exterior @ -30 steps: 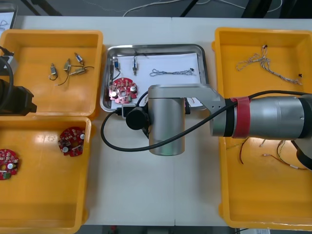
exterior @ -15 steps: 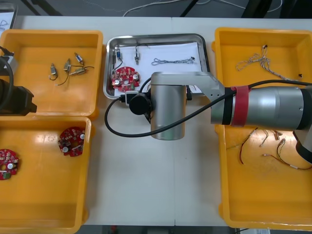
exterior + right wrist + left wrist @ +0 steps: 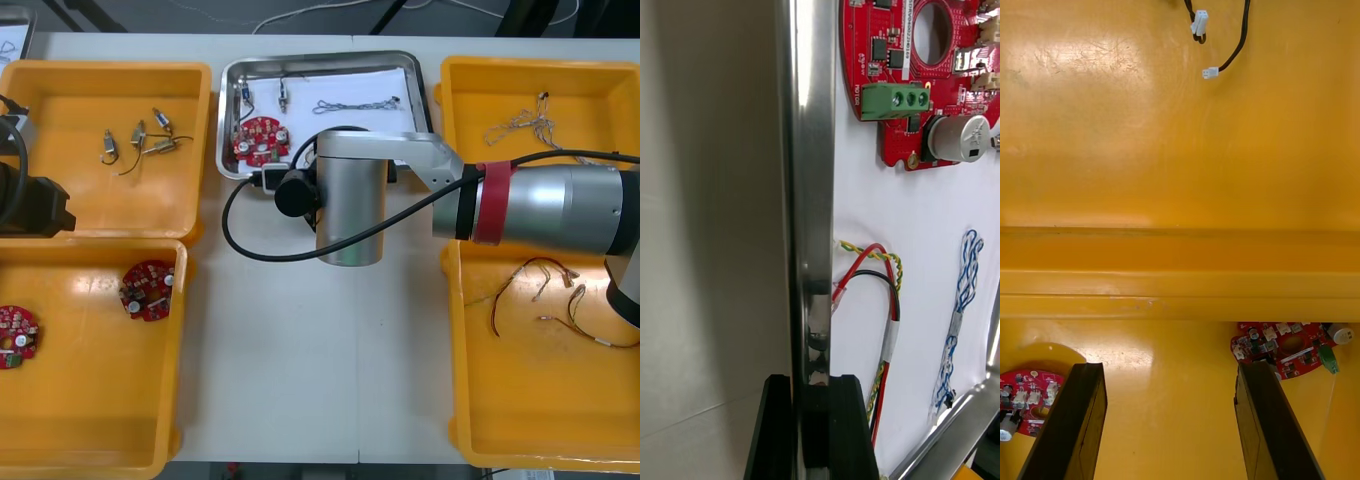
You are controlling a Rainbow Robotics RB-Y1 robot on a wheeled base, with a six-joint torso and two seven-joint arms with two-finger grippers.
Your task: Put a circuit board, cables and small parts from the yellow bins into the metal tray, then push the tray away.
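The metal tray lies at the table's far middle, white inside. It holds a red circuit board, a blue and white cable and small metal parts. My right arm reaches over the tray's near edge. In the right wrist view my right gripper is shut on the tray's rim, one finger on each side of it. Beyond the rim lie the circuit board, a red and yellow cable and the blue and white cable. My left gripper hangs open over the left bins.
The far left bin holds small metal parts. Two circuit boards lie in the near left bin. The right bins hold cables and flank the tray closely. A black cable lies beyond the bin wall.
The tray has slid toward the table's far edge, with my right gripper on its rim moving along with it. The left arm has stayed still.
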